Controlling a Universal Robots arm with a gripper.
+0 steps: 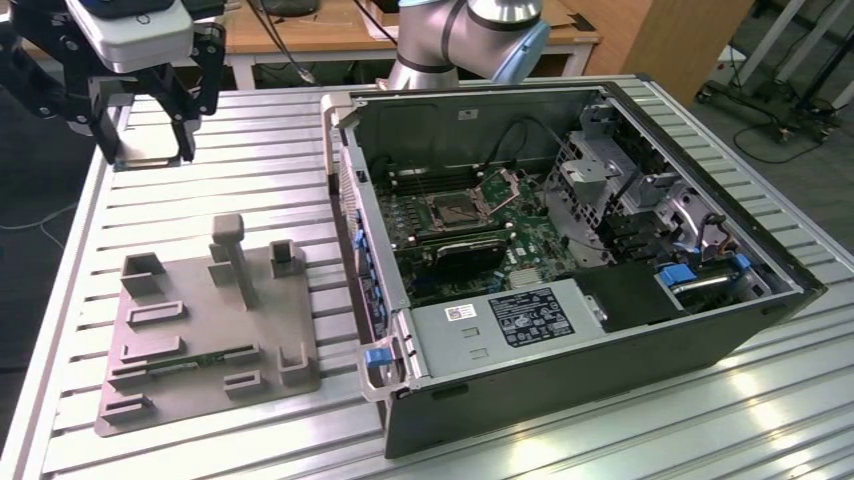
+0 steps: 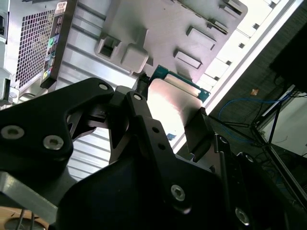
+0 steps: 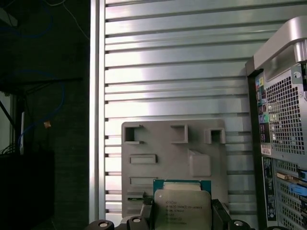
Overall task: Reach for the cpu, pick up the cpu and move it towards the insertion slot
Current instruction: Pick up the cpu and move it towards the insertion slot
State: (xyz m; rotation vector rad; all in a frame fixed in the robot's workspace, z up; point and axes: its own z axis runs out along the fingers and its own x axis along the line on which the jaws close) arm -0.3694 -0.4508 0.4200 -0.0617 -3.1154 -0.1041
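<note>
My gripper (image 1: 147,150) hangs high over the table's side at the exterior view's left, well away from the open computer case. It is shut on the cpu (image 3: 182,206), a flat square chip with a silver top and a thin green rim, gripped by two opposite edges. In the second wrist view the cpu (image 2: 168,103) shows as a pale plate between the black fingers (image 2: 199,132). The insertion slot (image 1: 454,210) lies on the green board inside the case, with its metal retention plate (image 1: 505,185) hinged up and its dark centre bare.
A grey moulded fixture (image 1: 200,320) with posts and pockets lies on the slatted table below the gripper (image 3: 181,218); a green memory stick (image 1: 200,358) rests in it. The case's raised side wall (image 1: 350,210) stands between fixture and socket. The arm's base (image 1: 454,50) is behind the case.
</note>
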